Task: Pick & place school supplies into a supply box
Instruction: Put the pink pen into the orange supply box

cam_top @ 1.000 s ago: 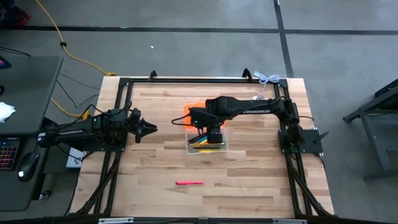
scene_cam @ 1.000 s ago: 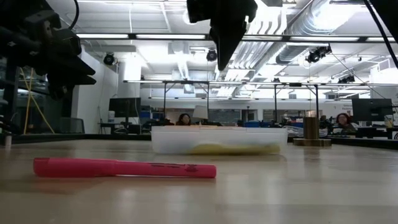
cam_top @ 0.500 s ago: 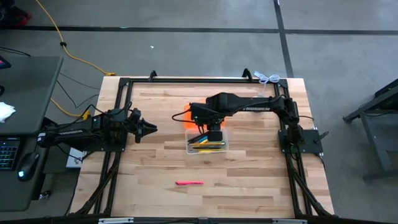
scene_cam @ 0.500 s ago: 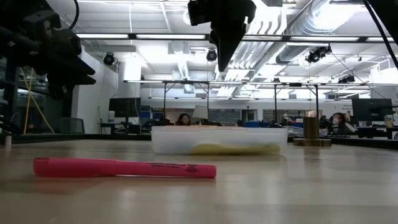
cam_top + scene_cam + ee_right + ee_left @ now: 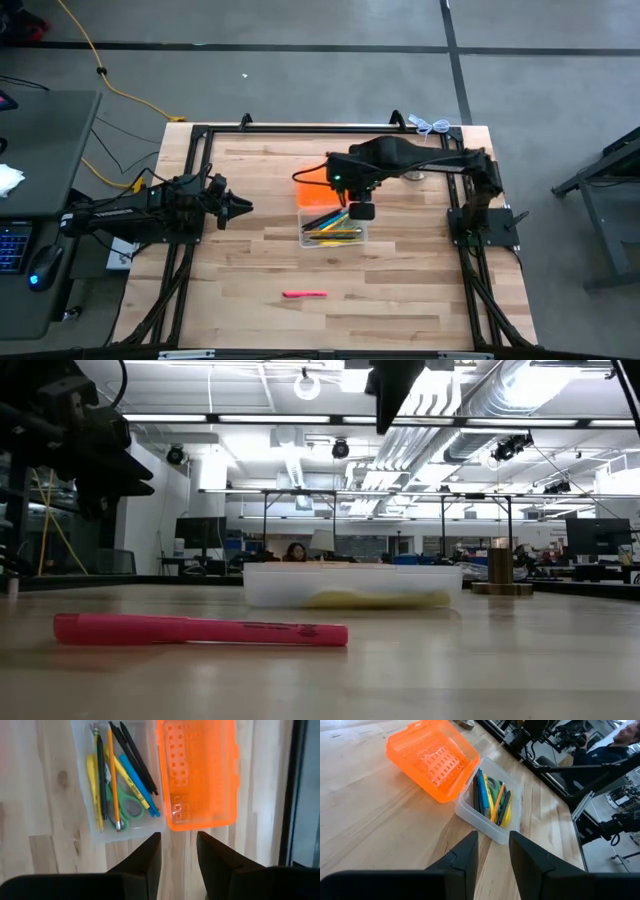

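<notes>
The small clear plastic supply box sits mid-table, its bright orange grid-patterned lid folded open flat beside it. Inside lie yellow, blue and black pens, a wooden pencil and green-handled scissors. A pink marker lies alone nearer the front edge. The right gripper hovers over the box, fingers apart and empty. The left gripper waits at the table's left, fingers apart.

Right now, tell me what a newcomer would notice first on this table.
The bright orange lid, flipped open beside the clear supply box mid-table, grabs the eye; the box holds pens, pencils and green scissors. The right gripper hovers open above it, and one pink marker lies alone nearer the front edge.
</notes>
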